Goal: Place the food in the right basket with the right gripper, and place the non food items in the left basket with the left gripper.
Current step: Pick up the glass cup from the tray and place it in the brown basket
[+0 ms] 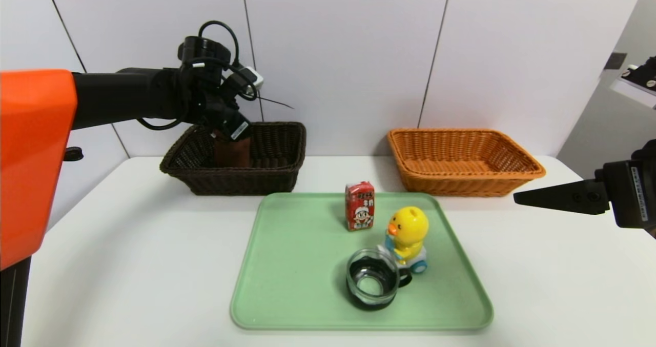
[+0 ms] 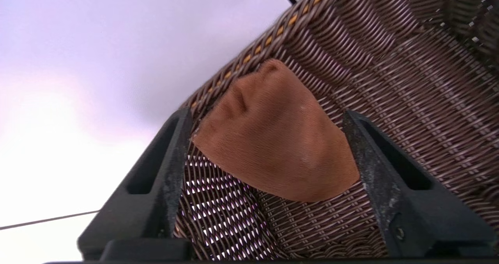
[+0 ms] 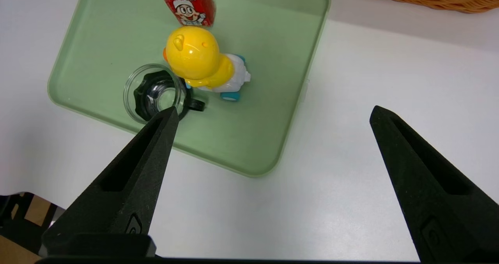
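My left gripper (image 1: 233,131) hangs over the dark brown left basket (image 1: 246,180) with its jaws spread open. The rolled brown towel (image 1: 233,153) stands inside the basket just below it. In the left wrist view the towel (image 2: 273,147) leans on the basket's woven wall (image 2: 409,80), between the fingertips of the left gripper (image 2: 267,116). The red carton (image 1: 360,206), the yellow duck toy (image 1: 407,231) and the glass cup (image 1: 372,280) stand on the green tray (image 1: 287,265). My right gripper (image 1: 520,198) is open and empty above the table, right of the tray. The orange right basket (image 1: 461,183) holds nothing visible.
In the right wrist view the right gripper (image 3: 273,112) hovers over bare white table (image 3: 351,80) beside the tray's corner (image 3: 257,166), with the duck (image 3: 195,57), cup (image 3: 154,92) and carton (image 3: 187,2) farther off. Both baskets stand at the table's back by a white wall.
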Controlling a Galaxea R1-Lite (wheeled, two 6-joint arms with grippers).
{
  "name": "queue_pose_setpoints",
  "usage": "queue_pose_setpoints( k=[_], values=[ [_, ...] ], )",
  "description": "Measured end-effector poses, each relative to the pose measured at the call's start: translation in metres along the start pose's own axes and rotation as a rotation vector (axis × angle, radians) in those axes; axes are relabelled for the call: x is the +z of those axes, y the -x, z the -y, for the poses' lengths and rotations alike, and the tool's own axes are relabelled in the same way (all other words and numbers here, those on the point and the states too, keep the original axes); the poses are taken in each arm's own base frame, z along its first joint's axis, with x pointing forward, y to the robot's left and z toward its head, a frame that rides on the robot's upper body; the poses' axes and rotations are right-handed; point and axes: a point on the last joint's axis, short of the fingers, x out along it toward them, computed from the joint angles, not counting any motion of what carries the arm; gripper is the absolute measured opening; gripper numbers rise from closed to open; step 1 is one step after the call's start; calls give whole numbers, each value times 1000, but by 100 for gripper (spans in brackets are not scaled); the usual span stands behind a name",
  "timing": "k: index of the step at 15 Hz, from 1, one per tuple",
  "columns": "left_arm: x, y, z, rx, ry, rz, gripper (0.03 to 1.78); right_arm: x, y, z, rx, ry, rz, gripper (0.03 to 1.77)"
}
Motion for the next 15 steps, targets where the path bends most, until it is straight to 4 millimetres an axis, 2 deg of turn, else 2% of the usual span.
queue_pose_setpoints(
  k=[4, 7, 9, 11, 15],
  values=[
    [8, 19, -11, 24, 93, 37, 151, -1, 2, 0, 1, -20, 4, 170],
    [16, 44, -17, 22, 221, 57, 157, -1, 4, 0, 1, -23, 10, 170],
    [21, 64, -15, -10, 336, 45, 161, -1, 5, 0, 2, -29, 13, 170],
    [26, 82, -4, -62, 436, 13, 163, -2, 5, 0, 2, -41, 12, 170],
    [35, 115, 38, -190, 572, -28, 166, -3, 5, 0, 1, -42, 10, 170]
  ],
)
